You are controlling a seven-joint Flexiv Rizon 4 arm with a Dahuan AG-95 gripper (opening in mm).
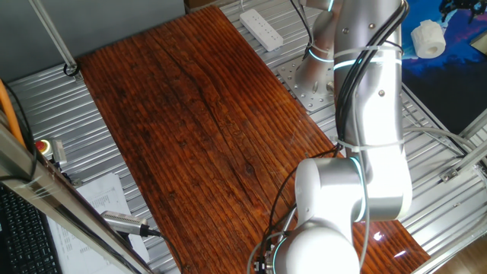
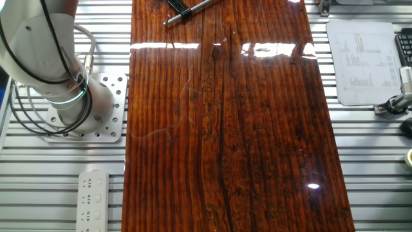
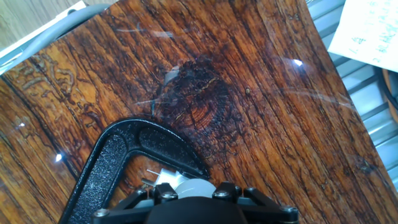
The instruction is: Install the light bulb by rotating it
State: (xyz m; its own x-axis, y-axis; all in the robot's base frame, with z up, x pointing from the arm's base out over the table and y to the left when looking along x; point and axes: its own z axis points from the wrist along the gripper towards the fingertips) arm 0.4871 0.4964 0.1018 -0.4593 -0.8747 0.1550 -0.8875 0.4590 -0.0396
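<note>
In the hand view, the light bulb (image 3: 189,186) shows as a small white dome at the bottom edge, wedged between my gripper's (image 3: 193,196) two black fingers (image 3: 163,194). The fingers press against both sides of the dome, so the gripper is shut on it. The bulb's base shows just left of the dome. It sits at the mouth of a black C-shaped clamp (image 3: 109,168) lying on the dark wooden tabletop (image 3: 249,124). Neither fixed view shows the gripper or the bulb; one shows only the silver arm (image 1: 373,106) reaching off the bottom edge.
A white power strip (image 1: 261,29) lies on the metal frame near the arm's base (image 2: 77,103). A white lumpy cylinder (image 1: 428,38) hangs at the far right. Printed paper (image 2: 364,61) lies beside the board. A black and silver rod (image 2: 187,9) lies at the board's far edge.
</note>
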